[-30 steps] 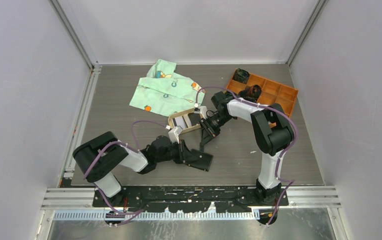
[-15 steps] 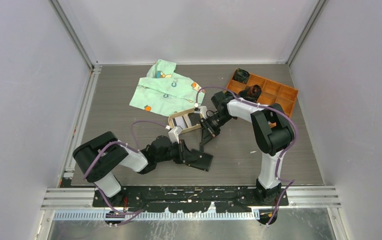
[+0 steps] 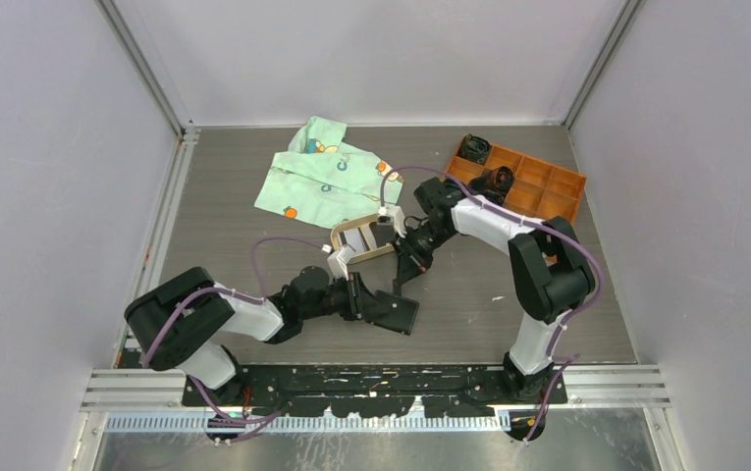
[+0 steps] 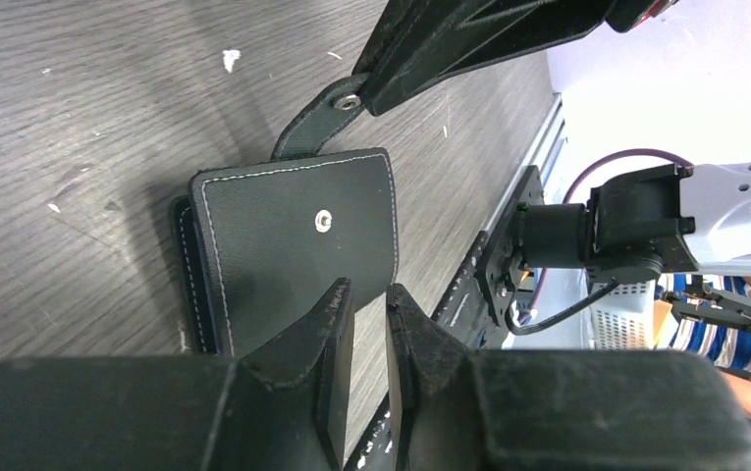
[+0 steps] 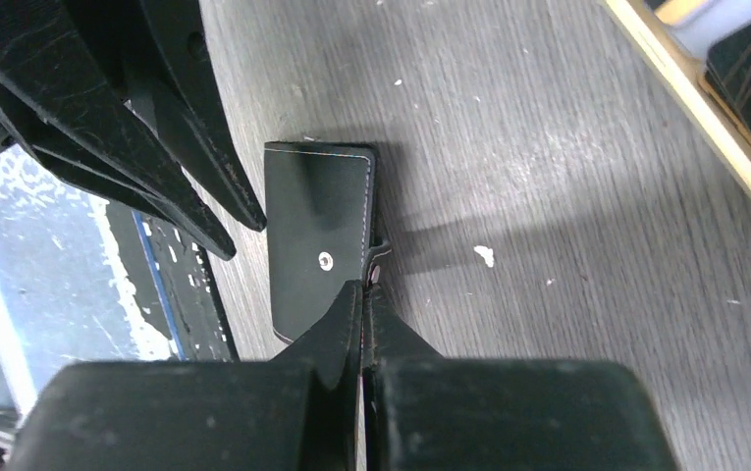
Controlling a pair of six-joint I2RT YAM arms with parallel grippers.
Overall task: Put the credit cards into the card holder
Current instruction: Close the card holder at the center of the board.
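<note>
Since the earlier frame the left arm has swung its elbow toward the lower left and the right arm its elbow rightward. The card holder lies closed at lower centre of the top view, between both claws; the right gripper is clamped on its snap tab, which runs upward; the left gripper stands narrow at the holder's left edge, grip indeterminable; the credit cards rest in the tan tray just above, nearer the right arm.
</note>
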